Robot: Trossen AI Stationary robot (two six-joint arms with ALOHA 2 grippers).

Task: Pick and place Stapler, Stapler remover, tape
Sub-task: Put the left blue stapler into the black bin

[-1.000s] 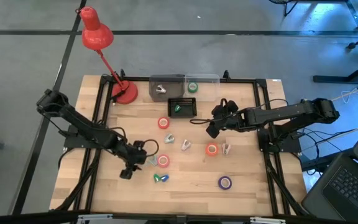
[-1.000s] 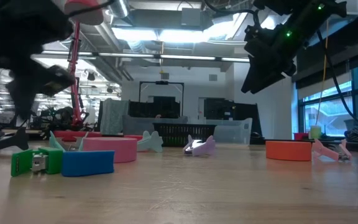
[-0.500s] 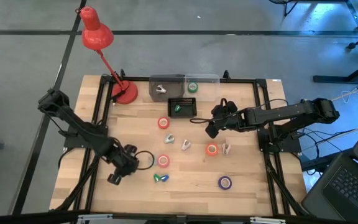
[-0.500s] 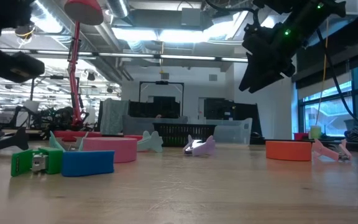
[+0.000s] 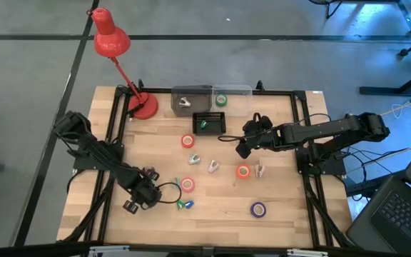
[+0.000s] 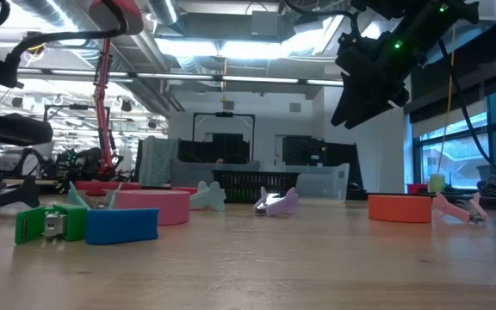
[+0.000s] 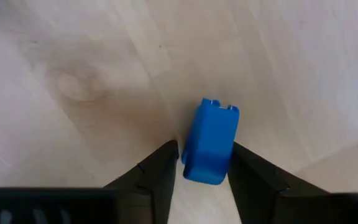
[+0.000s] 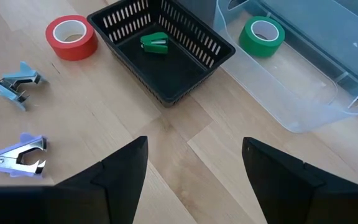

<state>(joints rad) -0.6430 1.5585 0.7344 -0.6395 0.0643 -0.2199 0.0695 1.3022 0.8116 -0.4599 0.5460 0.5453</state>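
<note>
A small blue stapler (image 7: 211, 142) lies flat on the wood beside a green one (image 6: 50, 222), near the table's near edge (image 5: 185, 205). My left gripper (image 7: 205, 154) is open above the blue stapler with a finger on either side; its fingers are down close to the table (image 6: 7, 129). Red tape rolls (image 5: 188, 184) (image 5: 188, 141) (image 5: 243, 171) and a purple one (image 5: 258, 209) lie flat. Staple removers (image 5: 193, 160) (image 5: 212, 167) (image 5: 260, 170) lie mid-table. My right gripper (image 5: 242, 148) is open and high over the table's far right part.
A black basket (image 8: 185, 68) holds a green stapler (image 8: 155, 43). Beside it a clear bin (image 8: 303, 93) holds a green tape roll (image 8: 261, 34). A grey bin (image 5: 191, 94) and a red desk lamp (image 5: 144, 107) stand at the far edge.
My left gripper has drawn back from beside the red tape roll toward the table's near left, then eased back a little toward the two staplers. In the low view it has moved off to the picture's left. The right arm has kept still.
</note>
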